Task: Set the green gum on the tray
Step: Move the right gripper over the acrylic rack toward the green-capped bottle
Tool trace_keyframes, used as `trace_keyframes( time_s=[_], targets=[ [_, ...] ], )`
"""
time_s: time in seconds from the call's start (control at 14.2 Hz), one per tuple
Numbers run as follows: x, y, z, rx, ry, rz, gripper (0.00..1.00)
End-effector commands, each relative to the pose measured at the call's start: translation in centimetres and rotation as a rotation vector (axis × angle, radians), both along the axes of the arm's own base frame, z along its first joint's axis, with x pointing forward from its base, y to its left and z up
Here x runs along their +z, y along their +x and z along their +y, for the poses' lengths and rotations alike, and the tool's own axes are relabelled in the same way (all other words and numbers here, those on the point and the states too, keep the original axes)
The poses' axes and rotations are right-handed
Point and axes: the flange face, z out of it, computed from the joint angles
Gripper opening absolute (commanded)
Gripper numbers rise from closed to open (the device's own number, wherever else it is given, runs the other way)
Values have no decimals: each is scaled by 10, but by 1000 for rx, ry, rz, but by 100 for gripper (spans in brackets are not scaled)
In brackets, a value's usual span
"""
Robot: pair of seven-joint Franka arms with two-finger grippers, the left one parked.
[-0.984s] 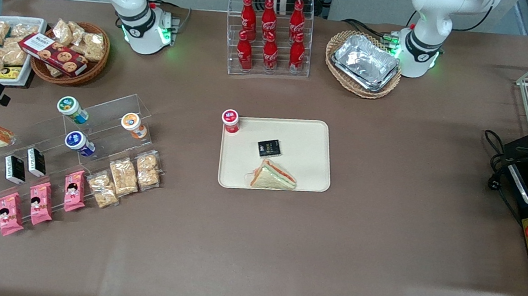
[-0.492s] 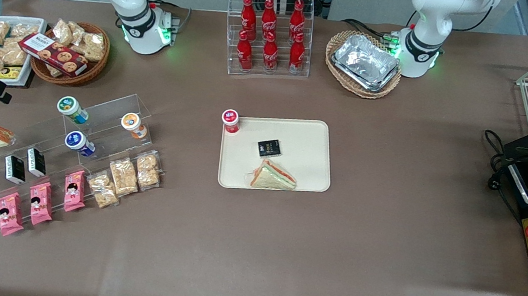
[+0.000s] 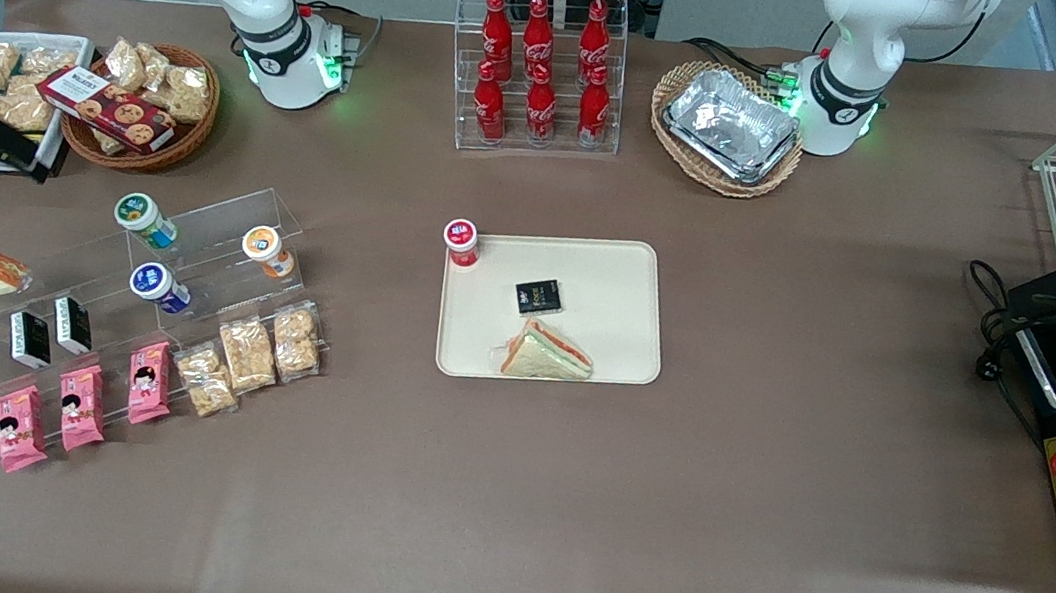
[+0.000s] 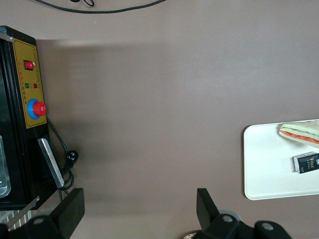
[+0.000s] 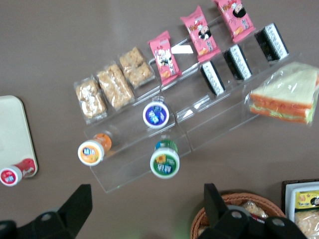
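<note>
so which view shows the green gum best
The right wrist view: the green gum fills more of the picture there, upright on the clear stand, with the open gripper above it. The front view shows it smaller. The left wrist view does not show it.

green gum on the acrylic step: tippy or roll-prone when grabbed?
The green gum looks small, round and hard, so probably light and stiff. Standing on a narrow clear riser, it may tip, then roll, if nudged. The tool hovers open above it, not touching.
</note>
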Motion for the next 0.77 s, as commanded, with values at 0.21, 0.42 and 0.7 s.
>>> trace_keyframes(
  time_s=[0.21, 0.42, 0.7],
  targets=[
    [-30, -90, 16, 76, -38, -48, 100],
    [-32, -89, 16, 71, -40, -45, 100],
    [-58, -83, 20, 74, -44, -59, 100]
  ],
)
